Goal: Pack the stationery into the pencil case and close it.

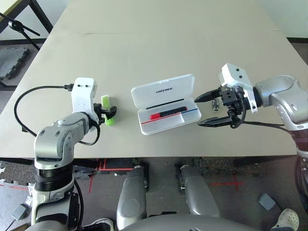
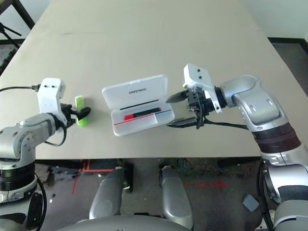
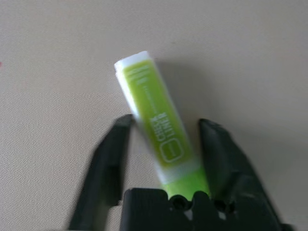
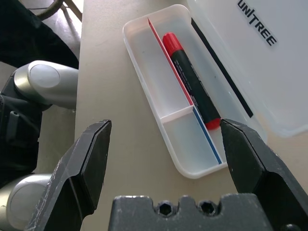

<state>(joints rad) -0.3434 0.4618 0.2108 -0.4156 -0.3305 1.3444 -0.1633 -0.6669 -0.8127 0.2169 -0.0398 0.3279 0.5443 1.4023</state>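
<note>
While the left gripper stood low over the table, its two black fingers were spread apart, one on each side of the lime-green highlighter. In the left wrist view there was a gap of bare table between each finger and the highlighter, so the fingers did not press on it. The highlighter lay flat on the table and was a little slanted between them, with its white-tipped end pointing away from the wrist.

The pencil case lay open on the table, between the two grippers and well apart from the left one. Its white lid with the dark "UNITREE" lettering was folded back, on the side far from the robot. The red-and-black marker lay already inside the tray, in the long compartment next to the lid hinge, beside the red and blue stripe. The compartments on the near side of the stripe held nothing that I could see.

The right gripper hung just beside the right end of the case, not touching it. Its fingers were wide open and held nothing; in the right wrist view the tray showed in the gap between them.
</note>
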